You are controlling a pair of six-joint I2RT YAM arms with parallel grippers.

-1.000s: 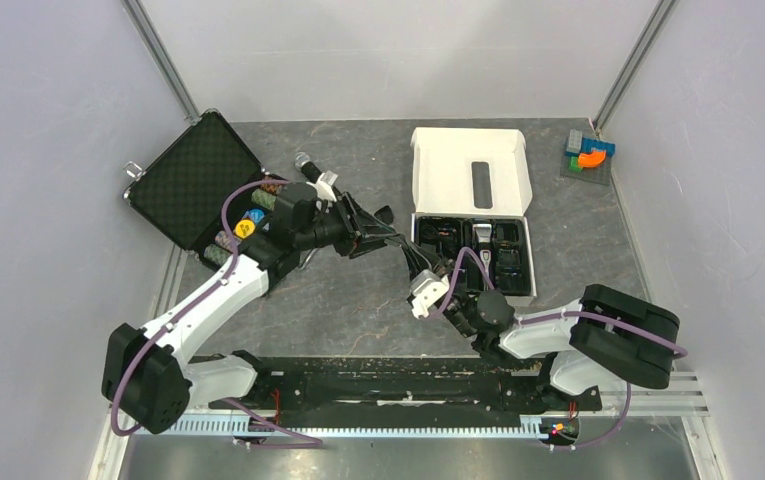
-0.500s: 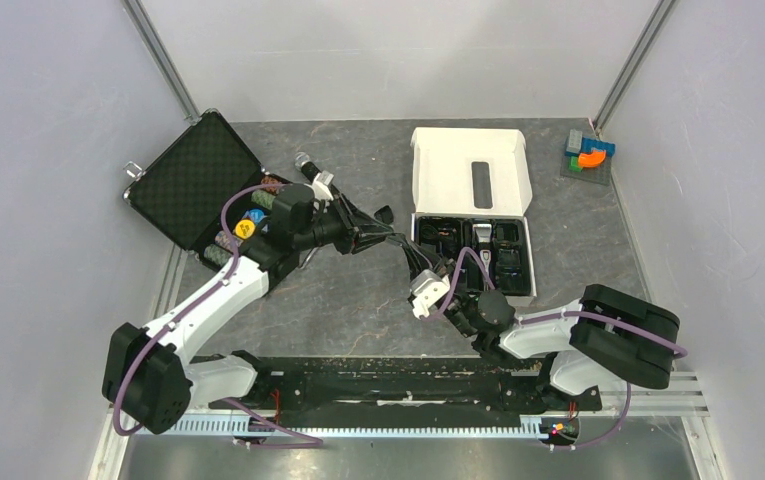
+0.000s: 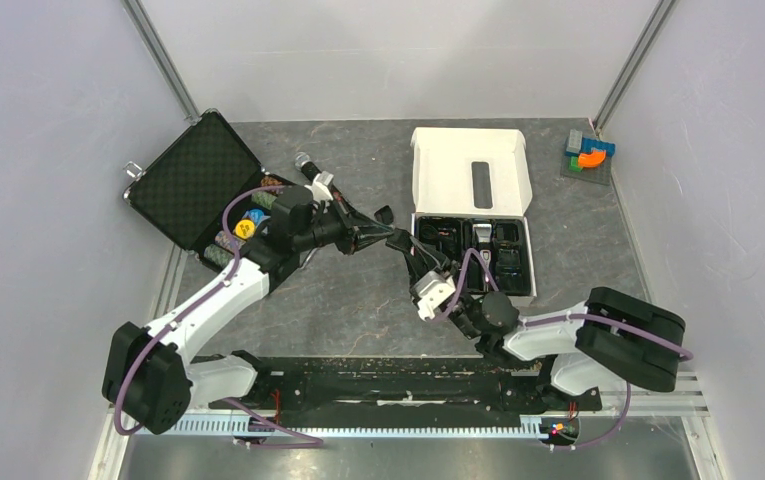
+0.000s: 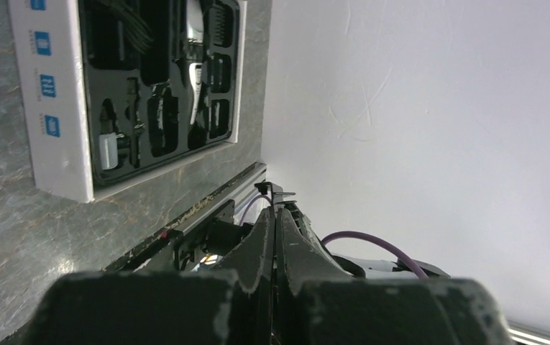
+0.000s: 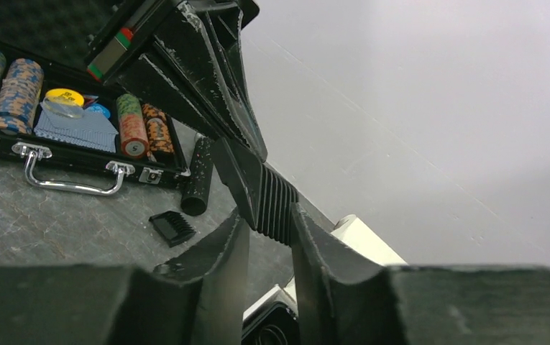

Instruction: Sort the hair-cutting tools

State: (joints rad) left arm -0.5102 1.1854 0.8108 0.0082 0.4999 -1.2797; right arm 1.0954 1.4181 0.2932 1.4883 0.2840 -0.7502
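Observation:
A black ribbed comb attachment (image 5: 269, 203) hangs above the table between both grippers. My left gripper (image 3: 390, 238) is shut on its upper end; in the left wrist view its jaws (image 4: 277, 210) are pressed together. My right gripper (image 5: 268, 219) is opening around the comb's lower end, one finger on each side; it also shows in the top view (image 3: 416, 256). Another black comb (image 5: 172, 227) lies loose on the table, also seen from the top (image 3: 384, 214). The silver-and-black clipper (image 3: 482, 236) lies in the box's black tray (image 4: 49, 108) with several combs.
An open black case (image 3: 193, 180) with stacked poker chips (image 5: 132, 128) stands at the left. A black microphone (image 3: 310, 168) lies beside it. The white box lid (image 3: 470, 165) stands open behind the tray. Coloured blocks (image 3: 590, 152) sit at the far right corner.
The left gripper has closed on the comb. The right gripper has opened slightly and still has its fingers around the comb.

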